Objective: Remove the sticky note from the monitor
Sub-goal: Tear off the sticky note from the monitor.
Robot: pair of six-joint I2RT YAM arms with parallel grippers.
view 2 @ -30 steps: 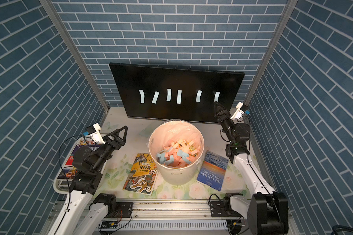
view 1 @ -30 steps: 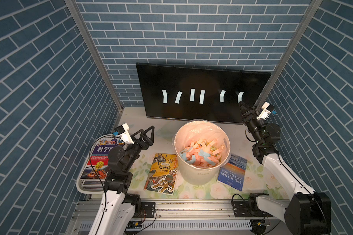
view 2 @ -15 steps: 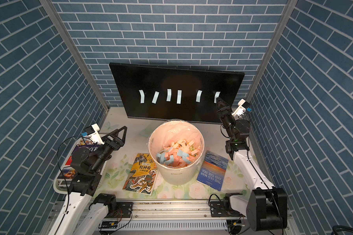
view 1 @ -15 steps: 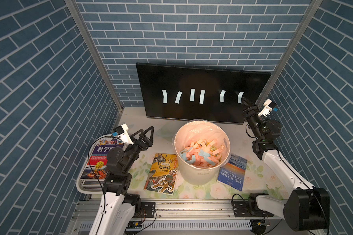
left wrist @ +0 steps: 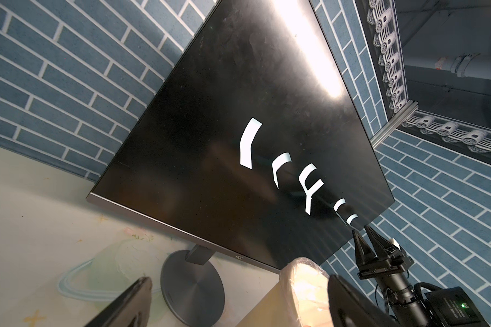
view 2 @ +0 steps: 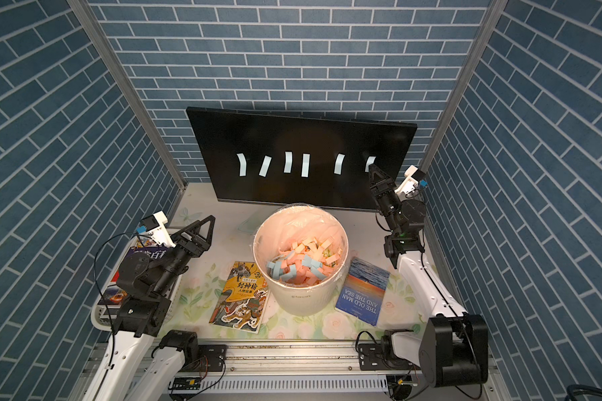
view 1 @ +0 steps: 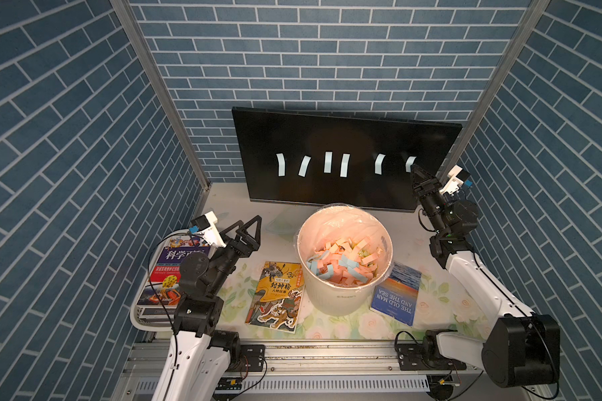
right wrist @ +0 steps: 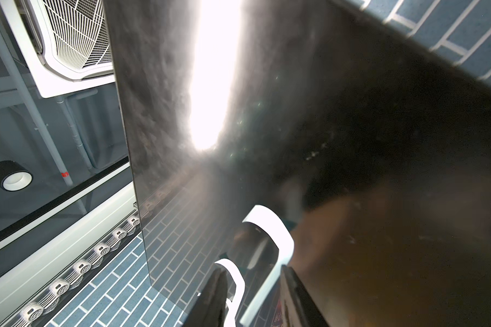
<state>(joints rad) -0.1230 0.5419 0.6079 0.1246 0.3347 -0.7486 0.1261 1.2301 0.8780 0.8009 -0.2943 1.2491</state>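
Six notes (view 1: 328, 161): pale strips in a row across the monitor (view 1: 327, 135), which stands at the far edge of the worktop (view 1: 230, 201); all six are still on the glass.
Target note (view 1: 410, 163): the one at the right end of the row, with its lower end curled away from the screen.
Right fingers (view 1: 415, 170): raised to that note, tips at its loose end. The wrist view shows the strip running down between them. The gap is narrow, but I cannot tell whether they already pinch the paper.
Change: within the last second the right arm rose from below the row, and its fingers drew in from wide.
Meaning: the grasp looks nearly complete; peeling has not begun.
Left fingers (view 1: 248, 223): spread wide, idle over the near-left worktop, well apart from the monitor.
Bin (view 1: 344, 298): near the monitor's foot and holding many paper slips, the likely place for this one.
Next: close fully, then pull the note off the glass.
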